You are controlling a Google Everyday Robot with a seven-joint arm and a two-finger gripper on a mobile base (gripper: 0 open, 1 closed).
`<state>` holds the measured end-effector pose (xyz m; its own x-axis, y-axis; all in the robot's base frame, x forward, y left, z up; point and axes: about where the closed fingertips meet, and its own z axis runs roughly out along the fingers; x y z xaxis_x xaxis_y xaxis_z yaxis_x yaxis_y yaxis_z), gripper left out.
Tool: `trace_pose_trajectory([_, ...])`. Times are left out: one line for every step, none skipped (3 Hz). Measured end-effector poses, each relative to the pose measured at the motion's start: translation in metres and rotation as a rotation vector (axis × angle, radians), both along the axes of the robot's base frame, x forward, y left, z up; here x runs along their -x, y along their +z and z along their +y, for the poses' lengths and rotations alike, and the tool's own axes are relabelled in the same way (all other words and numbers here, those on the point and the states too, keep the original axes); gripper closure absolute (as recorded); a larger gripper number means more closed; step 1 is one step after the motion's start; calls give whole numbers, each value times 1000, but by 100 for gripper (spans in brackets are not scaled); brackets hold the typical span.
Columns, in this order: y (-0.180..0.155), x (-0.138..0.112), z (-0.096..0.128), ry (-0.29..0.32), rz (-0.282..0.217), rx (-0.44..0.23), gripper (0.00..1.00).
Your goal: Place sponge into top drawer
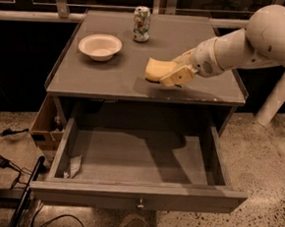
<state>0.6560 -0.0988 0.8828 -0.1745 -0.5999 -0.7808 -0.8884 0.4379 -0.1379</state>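
Note:
The pale yellow sponge [156,69] is held in my cream gripper [171,73], lifted a little above the right half of the grey table top [110,78]. The gripper is shut on the sponge's right end, and the arm reaches in from the upper right. The top drawer [139,159] is pulled fully open below the table top, with a flat grey bottom, a grey front panel and a small round knob [139,202]. The sponge hangs over the table top, behind the open drawer.
A white bowl [100,46] sits at the table's left. A drink can [141,23] stands at the back centre. A crumpled scrap [74,166] lies in the drawer's front left corner. Cables and a flat case [5,164] lie on the floor at left.

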Motion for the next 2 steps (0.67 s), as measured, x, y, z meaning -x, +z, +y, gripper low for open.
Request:
trace_pose_trajectory([18, 51, -4, -2, -28, 9, 100])
trace_pose_trajectory([25, 102, 2, 15, -32, 12, 100])
